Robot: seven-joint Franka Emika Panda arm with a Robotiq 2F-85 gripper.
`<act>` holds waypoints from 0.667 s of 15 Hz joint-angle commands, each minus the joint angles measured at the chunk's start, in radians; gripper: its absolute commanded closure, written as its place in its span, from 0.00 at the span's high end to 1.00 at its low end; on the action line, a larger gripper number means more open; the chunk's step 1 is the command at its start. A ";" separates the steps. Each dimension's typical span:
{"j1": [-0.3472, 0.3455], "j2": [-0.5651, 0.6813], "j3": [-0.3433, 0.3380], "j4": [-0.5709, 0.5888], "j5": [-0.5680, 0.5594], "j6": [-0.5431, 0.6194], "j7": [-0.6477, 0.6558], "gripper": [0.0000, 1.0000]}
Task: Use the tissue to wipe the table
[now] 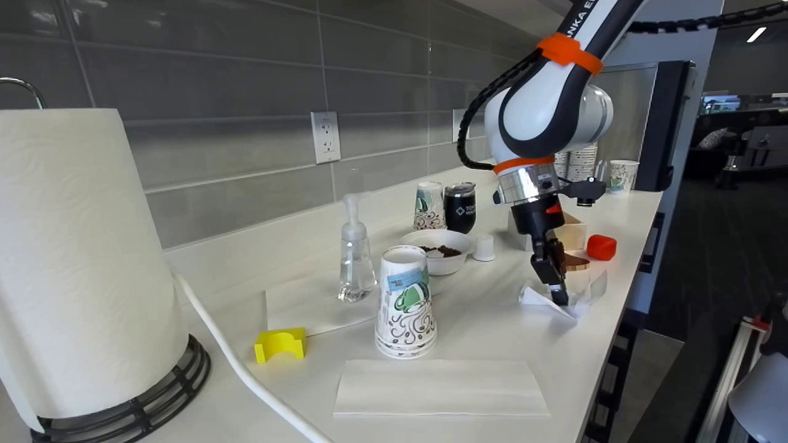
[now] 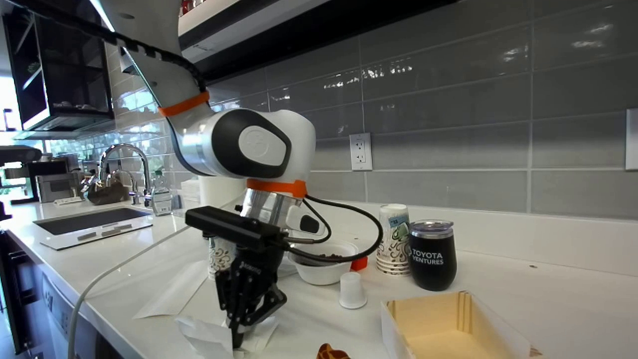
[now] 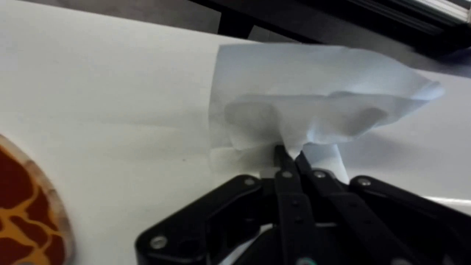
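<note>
Pinching the tissue (image 3: 312,73), the hand (image 3: 292,157) shows nearly meeting fingertips (image 3: 281,157) most clearly in the wrist view.

the tissue (image 3: 312,73) is matt, creased paper; the table (image 1: 486,329) looks smooth, the wall tiles (image 1: 203,80) glossy, the box (image 2: 423,319) wooden.

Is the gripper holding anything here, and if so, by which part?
Yes, the tissue: the gripper pinches a bunched fold around its middle.

— Exterior views?
— Opposite sides of jaws, facing along counter (image 1: 486,332): paper-towel roll (image 1: 92,258) before jaws in an exterior view; wooden box (image 2: 423,316) in an exterior view, closer in. Shared: jaws, bowl (image 2: 321,275) to their side.
— Wrist?
— Just above jaws, facing down.
</note>
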State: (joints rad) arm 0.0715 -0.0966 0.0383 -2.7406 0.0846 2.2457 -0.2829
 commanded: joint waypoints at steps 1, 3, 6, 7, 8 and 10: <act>-0.075 0.023 -0.053 -0.019 -0.098 0.145 0.084 0.00; -0.099 0.021 -0.078 -0.016 -0.088 0.210 0.097 0.00; -0.099 0.040 -0.094 -0.001 -0.016 0.278 0.056 0.00; -0.086 0.039 -0.094 -0.001 0.030 0.278 0.026 0.00; -0.077 0.039 -0.090 -0.001 0.060 0.286 0.010 0.00; -0.047 0.037 -0.075 -0.001 0.137 0.269 -0.051 0.00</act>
State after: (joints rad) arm -0.0163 -0.0886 -0.0512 -2.7424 0.1164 2.4913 -0.2559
